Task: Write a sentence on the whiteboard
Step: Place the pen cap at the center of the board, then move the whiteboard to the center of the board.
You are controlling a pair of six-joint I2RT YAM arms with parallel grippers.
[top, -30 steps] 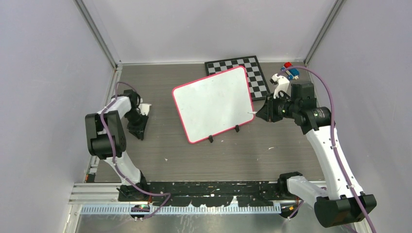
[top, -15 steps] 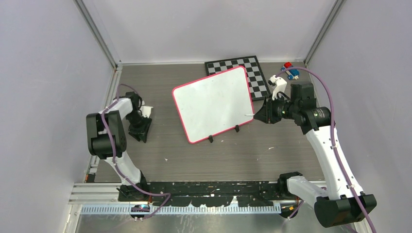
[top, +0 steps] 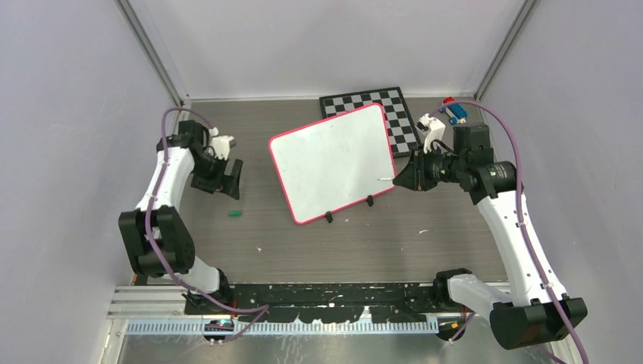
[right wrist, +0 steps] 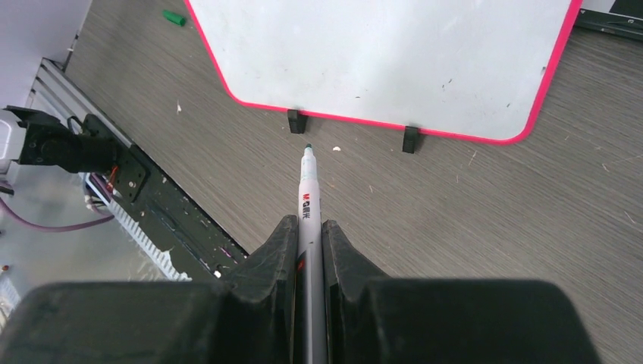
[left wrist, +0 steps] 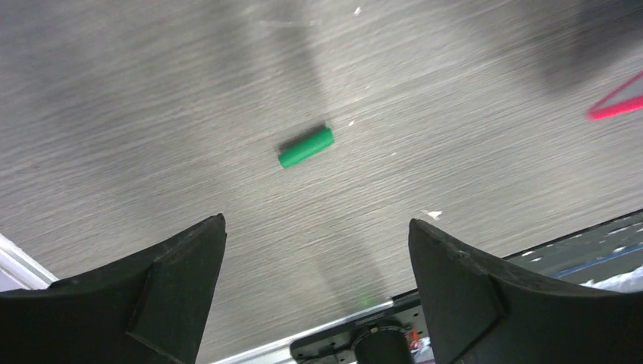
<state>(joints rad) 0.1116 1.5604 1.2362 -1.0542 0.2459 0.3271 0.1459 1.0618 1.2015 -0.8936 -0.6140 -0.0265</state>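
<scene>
The whiteboard [top: 334, 163] [right wrist: 379, 53], glossy white with a pink-red frame and two black feet, leans at mid-table. Its face is bare; no sentence shows on it. My right gripper [top: 399, 177] [right wrist: 309, 222] is shut on a white marker [right wrist: 307, 189] whose uncapped green tip points at the board's lower right edge, a little short of it. My left gripper [top: 224, 186] [left wrist: 316, 220] hangs open over the table at the left, nothing between its fingers. A small green cap [top: 236, 214] [left wrist: 305, 147] lies on the table just beyond it.
A black-and-white chequered board [top: 383, 106] lies flat behind the whiteboard. Small white, blue and red items [top: 443, 115] sit at the back right corner. A black rail [top: 334, 292] runs along the near edge. Grey walls close in both sides.
My left gripper has opened and moved up and toward the back; the green cap now lies free on the table. The right gripper with the marker has shifted slightly left.
</scene>
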